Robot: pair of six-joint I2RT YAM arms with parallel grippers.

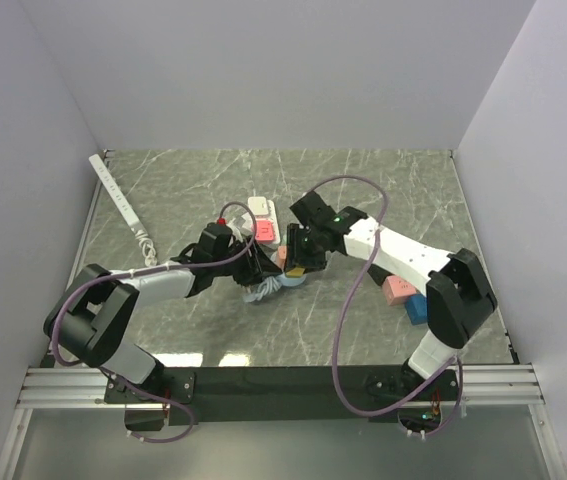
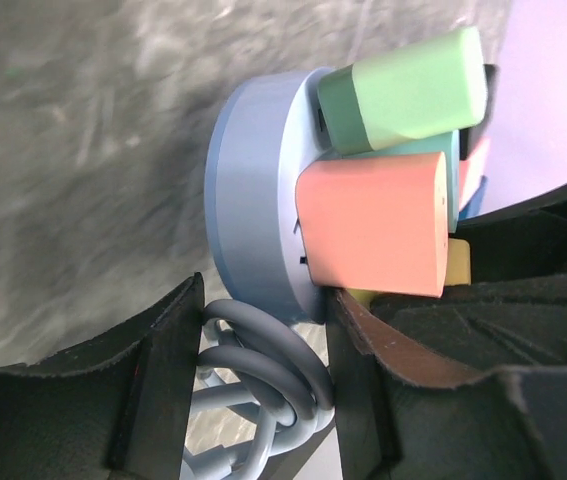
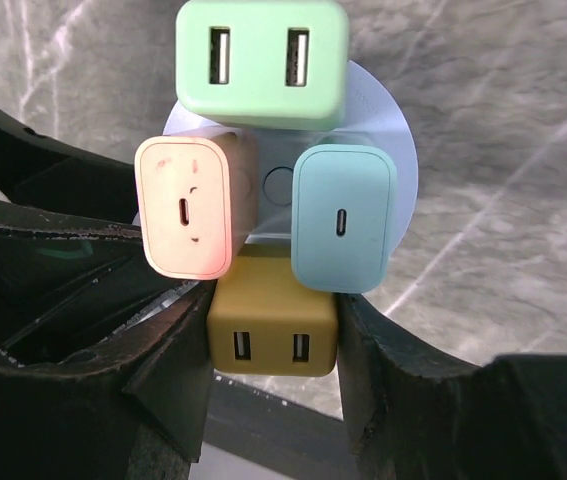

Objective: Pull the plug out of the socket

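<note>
A round grey-blue socket (image 1: 290, 281) lies mid-table with four plugs in it: green (image 3: 261, 60), salmon (image 3: 185, 205), teal (image 3: 343, 215) and mustard-yellow (image 3: 273, 320). My right gripper (image 3: 273, 345) is shut on the mustard-yellow plug, one finger on each side of it. My left gripper (image 2: 263, 380) is shut on the socket's coiled grey cable (image 2: 268, 360), just beside the socket body (image 2: 253, 200). In the left wrist view the green plug (image 2: 403, 90) and salmon plug (image 2: 373, 220) stick out of the socket. In the top view both grippers, left (image 1: 259, 276) and right (image 1: 300, 264), meet at the socket.
A long white power strip (image 1: 121, 205) lies at the back left by the wall. A white adapter (image 1: 262, 208) and a pink one (image 1: 264, 231) sit behind the socket. A pink block (image 1: 399, 290) and a blue block (image 1: 418, 310) lie by the right arm.
</note>
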